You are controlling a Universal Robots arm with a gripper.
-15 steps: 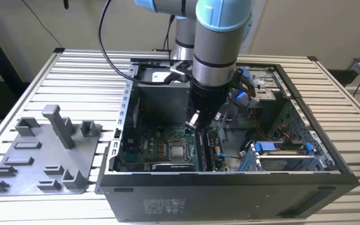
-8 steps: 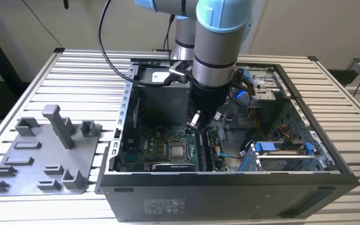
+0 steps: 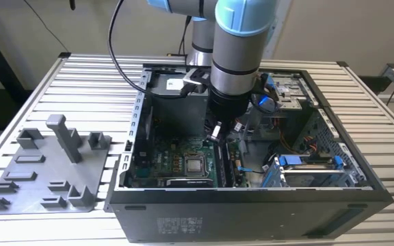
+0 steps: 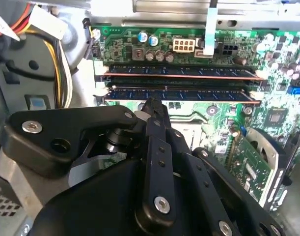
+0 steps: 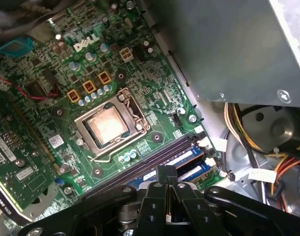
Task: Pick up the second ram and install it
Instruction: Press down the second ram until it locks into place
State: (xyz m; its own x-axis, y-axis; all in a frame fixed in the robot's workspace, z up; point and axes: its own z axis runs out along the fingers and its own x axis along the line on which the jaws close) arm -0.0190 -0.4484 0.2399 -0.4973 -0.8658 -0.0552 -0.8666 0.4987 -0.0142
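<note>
Black gripper (image 4: 153, 105) linkages crowd the foreground in both wrist views, fingers pressed together with nothing between them, tips just above the second ram (image 4: 181, 93). That dark-blue stick lies seated in its slot on the green motherboard (image 5: 51, 88), parallel to and just beside another ram stick (image 4: 181, 71). Nearby sits the square silver chip (image 5: 108, 129) in its socket. In the exterior view, the arm reaches down into the open computer case (image 3: 252, 215), whose walls hem it in, while the grey plastic tray (image 3: 46, 177) rests on the slatted table (image 3: 80, 82) at the exterior view's left.
</note>
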